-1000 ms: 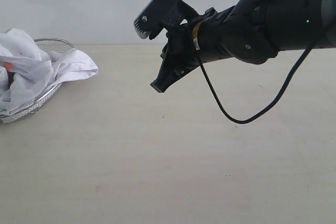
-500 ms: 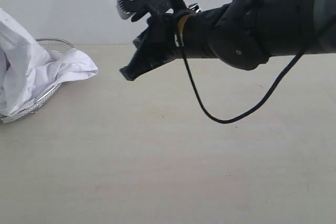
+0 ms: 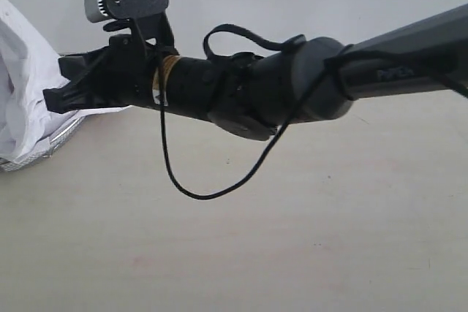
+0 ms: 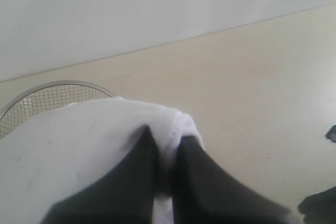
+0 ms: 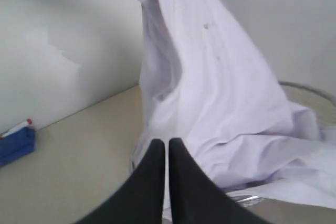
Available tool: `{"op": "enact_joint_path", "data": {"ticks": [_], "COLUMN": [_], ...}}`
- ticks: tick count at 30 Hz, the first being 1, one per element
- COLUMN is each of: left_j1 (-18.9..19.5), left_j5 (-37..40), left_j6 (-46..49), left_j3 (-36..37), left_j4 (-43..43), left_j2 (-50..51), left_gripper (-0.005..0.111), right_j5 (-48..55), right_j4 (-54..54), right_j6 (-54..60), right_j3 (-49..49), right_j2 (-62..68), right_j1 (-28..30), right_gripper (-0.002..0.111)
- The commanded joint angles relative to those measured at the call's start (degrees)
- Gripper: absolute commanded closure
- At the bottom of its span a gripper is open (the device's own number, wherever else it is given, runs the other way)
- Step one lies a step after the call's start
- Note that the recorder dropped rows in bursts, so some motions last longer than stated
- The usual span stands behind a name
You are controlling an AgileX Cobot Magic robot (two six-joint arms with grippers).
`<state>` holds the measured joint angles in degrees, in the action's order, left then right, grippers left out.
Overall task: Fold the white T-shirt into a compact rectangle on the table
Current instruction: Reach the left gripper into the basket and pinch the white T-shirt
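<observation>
The white T-shirt (image 3: 22, 85) hangs up from a round wire basket (image 3: 51, 144) at the far left of the table (image 3: 292, 239), its top running out of the exterior view. In the left wrist view my left gripper (image 4: 168, 139) is shut on a bunched fold of the T-shirt (image 4: 79, 145) above the basket (image 4: 47, 95). This gripper is outside the exterior view. My right gripper (image 3: 53, 100) has reached across to the left and stands shut and empty just in front of the hanging cloth (image 5: 210, 103), its tips (image 5: 166, 142) close together with nothing between them.
The right arm and its looping black cable (image 3: 197, 191) stretch across the middle of the exterior view. A blue object with a red-and-white tip (image 5: 16, 142) lies by the wall in the right wrist view. Bare tabletop lies in front and to the right.
The right arm has swung left across the table until its shut gripper reaches the shirt. The shirt has been pulled higher out of the basket.
</observation>
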<state>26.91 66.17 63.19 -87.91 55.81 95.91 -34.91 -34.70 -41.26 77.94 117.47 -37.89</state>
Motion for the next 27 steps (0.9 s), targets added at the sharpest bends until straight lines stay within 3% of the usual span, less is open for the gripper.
{"op": "enact_joint_path", "data": {"ticks": [1, 3, 5, 9, 11, 18, 27], "left_j1": [-0.3, -0.3, -0.3, -0.3, -0.3, -0.3, -0.3], "left_j5": [0.9, 0.9, 0.9, 1.1, 1.2, 3.0, 3.8], "left_j6": [-0.5, -0.5, -0.5, -0.5, -0.5, -0.3, -0.3], "left_j3": [-0.4, -0.4, -0.4, -0.4, -0.4, -0.4, -0.4], "left_j4": [1.9, 2.5, 3.3, 3.9, 4.7, 7.4, 8.0], "left_j2": [-1.4, -1.5, -1.5, -1.5, -1.5, -1.5, -2.2], "left_gripper": [0.102, 0.102, 0.102, 0.102, 0.102, 0.102, 0.102], "right_j5": [-0.1, 0.9, 2.2, 6.4, 9.5, 15.9, 15.4], "right_j4": [-22.4, -29.8, -32.5, -32.4, -32.3, -26.3, -2.1], "right_j6": [-22.0, -29.3, -31.6, -32.4, -32.3, -26.5, -2.4], "right_j3": [9.5, 13.2, 16.0, 17.8, 18.2, 18.2, 18.2], "right_j2": [4.6, 6.2, 7.4, 8.7, 8.9, 9.0, 9.1], "right_j1": [0.0, -0.4, -1.1, -2.4, -3.2, -4.4, -4.4], "right_gripper": [0.108, 0.104, 0.092, 0.048, 0.035, 0.037, 0.037]}}
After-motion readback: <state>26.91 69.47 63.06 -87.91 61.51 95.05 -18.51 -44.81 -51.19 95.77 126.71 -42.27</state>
